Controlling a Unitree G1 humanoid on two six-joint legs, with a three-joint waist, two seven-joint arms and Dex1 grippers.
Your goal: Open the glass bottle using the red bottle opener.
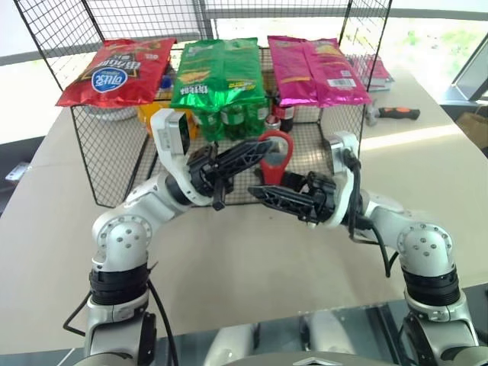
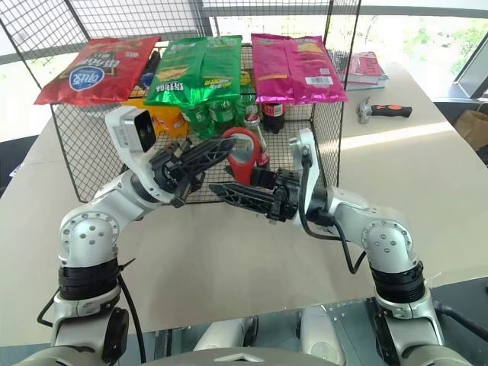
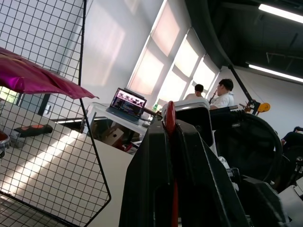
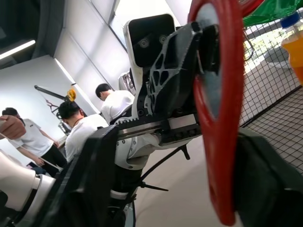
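- The left end effector (image 1: 248,152) is raised over the middle of the worktop (image 1: 229,267), its two black fingers pinched tight on the red bottle opener (image 1: 276,156); the left wrist view shows the red edge clamped between them.
- The red bottle opener stands upright, ring head on top and narrow handle pointing down, just in front of the wire basket (image 1: 114,164).
- The right end effector (image 1: 263,193) meets it from the other side, its fingers partly spread either side of the handle; in the right wrist view the opener runs between the two fingers, and whether they press it I cannot tell.
- The wire basket sits toward the far edge of the worktop, with bottles inside; a bottle (image 2: 261,149) with a red label band shows through the mesh right behind the opener, too hidden to identify as the glass bottle.
- A red (image 1: 118,70), a green (image 1: 219,72) and a pink snack bag (image 1: 314,69) lie across the basket's top.
- A hammer (image 1: 390,113) lies near the far right edge.
- People (image 4: 85,130) sit in the background.
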